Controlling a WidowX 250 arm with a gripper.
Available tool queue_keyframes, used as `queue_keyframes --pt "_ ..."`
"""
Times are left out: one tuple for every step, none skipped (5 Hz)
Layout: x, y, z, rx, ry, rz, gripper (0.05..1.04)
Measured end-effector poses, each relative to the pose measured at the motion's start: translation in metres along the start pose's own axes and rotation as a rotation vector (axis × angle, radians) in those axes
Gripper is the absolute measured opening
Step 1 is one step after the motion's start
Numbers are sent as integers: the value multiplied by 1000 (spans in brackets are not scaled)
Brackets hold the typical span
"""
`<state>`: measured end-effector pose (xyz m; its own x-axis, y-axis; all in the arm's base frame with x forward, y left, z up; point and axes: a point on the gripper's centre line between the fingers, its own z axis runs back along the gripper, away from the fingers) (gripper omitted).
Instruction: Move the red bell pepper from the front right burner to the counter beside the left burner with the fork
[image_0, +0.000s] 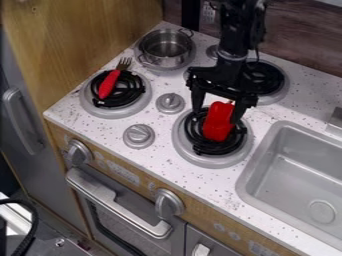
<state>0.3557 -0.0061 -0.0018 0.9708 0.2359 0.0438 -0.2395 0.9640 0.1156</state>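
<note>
While the black arm comes down from the top edge of the frame, its gripper (216, 115) hangs right of centre over the front burner (181, 145), fingers spread wide to either side of a red toy pepper (218, 125). The pepper rests on that burner's black coil (198, 139), its green stem end toward the top of the frame. A gap shows between it and the finger on the frame's left; whether the other finger touches it, I cannot tell.

Just behind the gripper, toward the upper right, the arm partly covers another burner (270, 80). In the upper left, well apart from the gripper, a metal pot (165, 46) stands upright with its handles out to the sides. Below it in the frame, a fork (109, 84) with a red handle lies across the left burner (120, 111), tines toward the top. Two grey knobs (139, 136) sit on the speckled counter (157, 156) between the burners. At the right edge lies the grey sink (306, 175), its rim near the pepper's burner.
</note>
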Motion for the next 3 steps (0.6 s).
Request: queue_keyframes --pt "6 7 -22 41 57 7 995" --pt "3 16 -40 65 128 31 948" --pt "3 18 -43 26 143 42 797"
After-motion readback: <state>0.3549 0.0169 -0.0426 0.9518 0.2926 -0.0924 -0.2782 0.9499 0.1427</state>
